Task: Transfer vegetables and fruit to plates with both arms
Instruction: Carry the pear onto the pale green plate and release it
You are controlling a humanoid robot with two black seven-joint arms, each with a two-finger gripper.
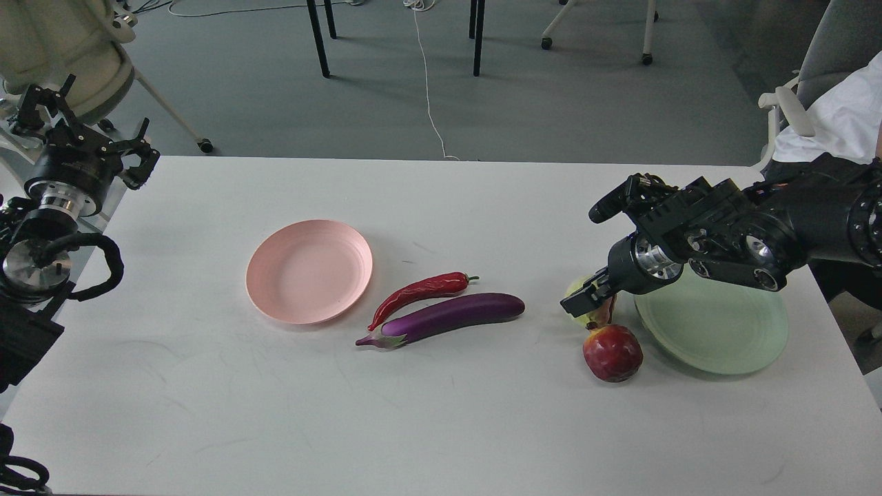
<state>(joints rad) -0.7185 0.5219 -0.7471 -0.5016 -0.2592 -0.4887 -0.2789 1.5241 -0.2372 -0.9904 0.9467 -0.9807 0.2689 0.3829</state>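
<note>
The purple eggplant (448,315) and the red chili pepper (420,292) lie side by side at mid-table, right of the empty pink plate (310,271). The pale yellow-green fruit (572,287) and the dark red fruit (612,353) sit just left of the empty mint green plate (716,331). My right gripper (584,297) lies low across the yellow-green fruit and hides most of it; its dark fingers cannot be told apart. My left gripper (89,124) is raised at the table's far left corner, its fingers spread and empty.
The right arm (758,234) hangs over the back part of the green plate. Chair and table legs (317,34) and a white cable (427,83) are on the floor beyond the table's far edge. A person in white (827,117) sits at the right.
</note>
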